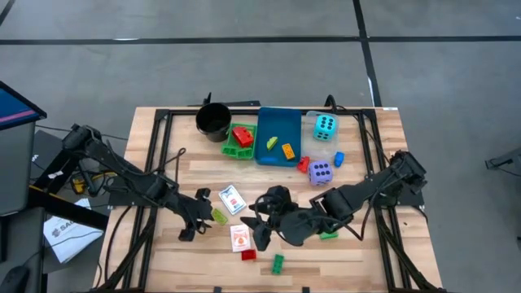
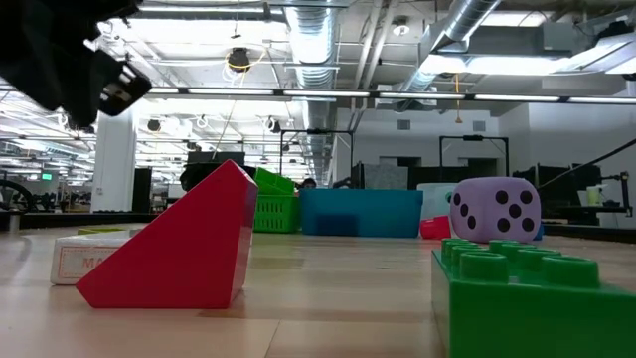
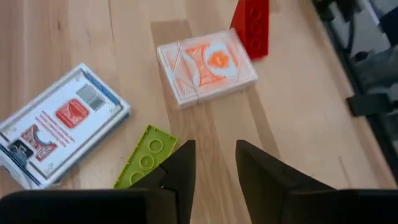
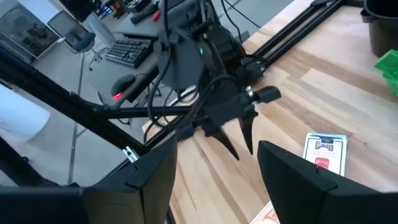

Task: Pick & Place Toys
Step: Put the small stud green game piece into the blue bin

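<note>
1. Near the table's front-left, left gripper (image 1: 195,221) hovers low over the wood, fingers (image 3: 180,171) parted by a narrow gap with bare wood between them, nothing held.
2. Just beside that gripper, toward table centre, lies lime brick (image 1: 219,216), flat, studs down; in the left wrist view (image 3: 146,157) sits hard against the outer face of one finger, outside the gap rather than within it.
3. Long axis of lime brick runs at a slant across the fingers' line, so a sideways shift and probably a wrist turn look needed before closing on it.
4. Beyond lime brick: blue card pack (image 1: 232,198) and orange card pack (image 1: 240,237), near each other; red brick (image 1: 248,255) just past the orange one.
5. Left arm is clearly the nearer one to lime brick.
6. Right gripper (image 1: 262,232) hangs high above the table, fingers apart about halfway, empty in its own wrist view (image 4: 217,165).
7. Farther back: green tray (image 1: 238,149) and blue tray (image 1: 277,155) already hold bricks; cyan die (image 1: 325,126) and purple die (image 1: 320,172) well apart from both grippers.
</note>
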Motion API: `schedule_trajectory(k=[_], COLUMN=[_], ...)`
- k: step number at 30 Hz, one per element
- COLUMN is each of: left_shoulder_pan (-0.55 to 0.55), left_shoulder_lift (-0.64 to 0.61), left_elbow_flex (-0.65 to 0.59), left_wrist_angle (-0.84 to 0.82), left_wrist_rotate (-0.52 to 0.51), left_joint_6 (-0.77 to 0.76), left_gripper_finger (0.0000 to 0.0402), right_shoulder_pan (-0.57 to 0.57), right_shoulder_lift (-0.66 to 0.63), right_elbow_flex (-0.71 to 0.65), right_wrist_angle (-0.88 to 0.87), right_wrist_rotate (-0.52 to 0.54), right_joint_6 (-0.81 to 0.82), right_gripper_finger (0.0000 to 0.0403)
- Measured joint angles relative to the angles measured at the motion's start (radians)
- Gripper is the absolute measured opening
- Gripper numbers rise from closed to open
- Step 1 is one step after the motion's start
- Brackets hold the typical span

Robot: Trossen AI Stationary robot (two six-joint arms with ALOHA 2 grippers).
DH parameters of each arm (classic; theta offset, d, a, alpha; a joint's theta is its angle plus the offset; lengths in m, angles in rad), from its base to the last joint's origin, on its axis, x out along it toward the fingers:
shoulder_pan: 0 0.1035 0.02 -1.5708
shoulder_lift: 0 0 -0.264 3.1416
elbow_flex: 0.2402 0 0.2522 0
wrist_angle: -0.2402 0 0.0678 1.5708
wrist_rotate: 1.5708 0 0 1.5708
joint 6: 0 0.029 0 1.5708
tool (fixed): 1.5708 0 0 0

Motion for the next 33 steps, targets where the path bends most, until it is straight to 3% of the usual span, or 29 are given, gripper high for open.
schedule_trajectory(k=[11,18,23,33], left_shoulder_pan=[0.013,0.013,0.012,0.018], left_shoulder_lift=[0.075,0.076,0.076,0.134], left_elbow_flex=[0.000,0.000,-0.002,-0.002], left_wrist_angle=[0.003,0.002,0.003,0.012], left_wrist_rotate=[-0.017,-0.130,-0.146,-0.148], left_joint_6=[-0.079,0.004,0.101,0.105], left_gripper_finger=[0.0213,0.0283,0.0298,0.0297], right_shoulder_pan=[-0.028,-0.027,-0.028,-0.028], right_shoulder_lift=[0.000,0.000,0.000,0.000], right_elbow_flex=[0.000,0.000,0.000,0.000], right_wrist_angle=[0.001,0.001,0.000,0.000], right_wrist_rotate=[-0.038,-0.047,-0.087,-0.089], right_joint_6=[-0.012,-0.015,-0.015,-0.015], right_gripper_finger=[0.0219,0.0219,0.0219,0.0219])
